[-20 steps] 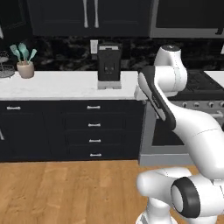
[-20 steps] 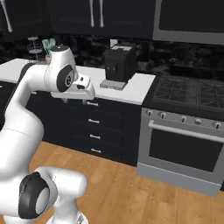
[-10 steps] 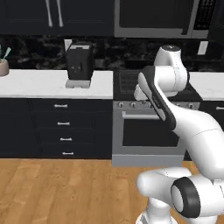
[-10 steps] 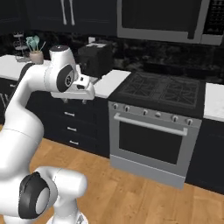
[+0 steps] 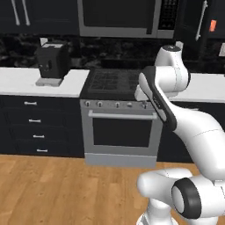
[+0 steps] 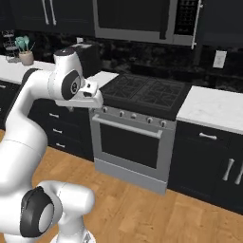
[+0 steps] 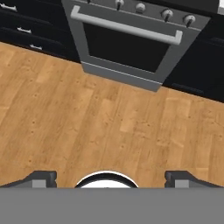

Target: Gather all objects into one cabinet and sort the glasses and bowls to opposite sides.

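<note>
Below my hand lies bare wooden floor (image 7: 109, 127) — my gripper (image 7: 109, 177) hangs over it with the jaws spread wide and nothing between the fingertips (image 7: 41, 177). Just beyond the boards stands the oven (image 7: 127, 43), its long handle across the dark door and knobs in a row above. From the base views, my arm is folded close in front of the stove (image 6: 142, 90), the hand tucked by the upper arm. Left of the stove a white counter (image 5: 26, 81) carries a black coffee machine (image 5: 52, 61). Higher up, a microwave (image 5: 125, 17) hangs over the stove — to its right a small orange-red cup (image 5: 213, 25) shows beside a pale bar handle (image 5: 202, 19).
</note>
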